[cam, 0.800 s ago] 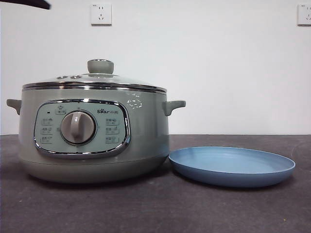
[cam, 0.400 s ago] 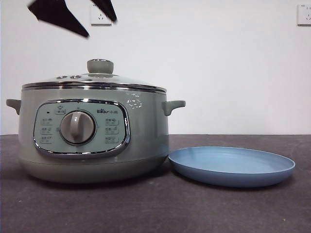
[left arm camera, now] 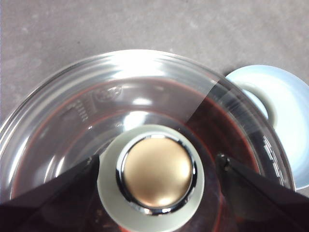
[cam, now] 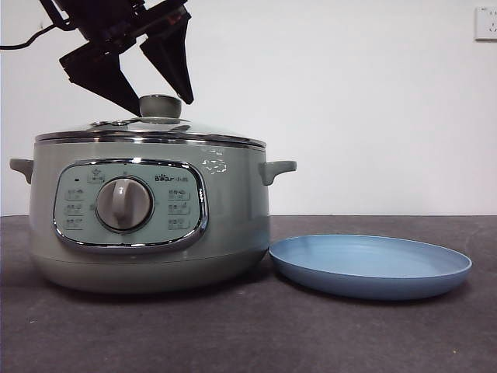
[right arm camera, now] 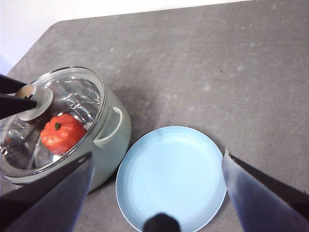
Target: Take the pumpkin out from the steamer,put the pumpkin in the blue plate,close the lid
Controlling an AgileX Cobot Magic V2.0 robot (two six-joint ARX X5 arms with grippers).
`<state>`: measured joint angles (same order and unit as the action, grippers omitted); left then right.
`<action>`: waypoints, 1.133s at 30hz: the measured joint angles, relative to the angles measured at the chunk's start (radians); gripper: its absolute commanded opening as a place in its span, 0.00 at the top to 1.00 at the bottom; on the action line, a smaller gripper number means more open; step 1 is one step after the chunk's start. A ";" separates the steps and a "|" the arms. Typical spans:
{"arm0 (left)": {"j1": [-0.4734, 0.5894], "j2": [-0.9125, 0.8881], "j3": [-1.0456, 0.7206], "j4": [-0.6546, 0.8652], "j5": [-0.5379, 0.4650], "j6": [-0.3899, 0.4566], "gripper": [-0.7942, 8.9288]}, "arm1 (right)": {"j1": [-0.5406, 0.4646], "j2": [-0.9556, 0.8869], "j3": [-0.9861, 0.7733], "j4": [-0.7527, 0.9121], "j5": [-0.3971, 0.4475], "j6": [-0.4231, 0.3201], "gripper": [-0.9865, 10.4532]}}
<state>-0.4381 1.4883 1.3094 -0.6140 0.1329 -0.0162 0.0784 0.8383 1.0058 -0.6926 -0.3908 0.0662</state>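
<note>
Right wrist view: mottled orange-red pumpkin (right arm camera: 62, 132) under glass lid (right arm camera: 72, 101); left hand (left arm camera: 157, 166) open around knob.

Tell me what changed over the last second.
The left gripper came down from the top corner and now straddles the lid's knob, jaws open on either side, nothing gripped yet. The lid remains on the steamer, the pumpkin is inside, and the blue plate sits empty beside it. The right gripper waits above the plate.
</note>
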 measured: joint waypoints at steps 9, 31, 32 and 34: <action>0.000 0.000 0.000 -0.005 0.000 0.029 0.72 | 0.000 0.000 0.000 0.000 0.000 0.000 0.53; -0.003 -0.092 -0.005 -0.031 -0.099 0.077 0.93 | 0.009 0.020 0.000 0.071 -0.112 0.026 0.53; -0.002 -0.119 -0.005 -0.037 -0.110 0.077 0.93 | 0.016 0.028 0.000 0.091 -0.145 0.036 0.53; 0.002 -0.185 -0.005 -0.049 -0.130 0.077 0.93 | 0.037 0.054 0.000 0.136 -0.193 0.062 0.53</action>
<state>-0.4366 1.3029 1.3041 -0.6628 0.0025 0.0612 0.1150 0.8921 1.0061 -0.5564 -0.5842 0.1280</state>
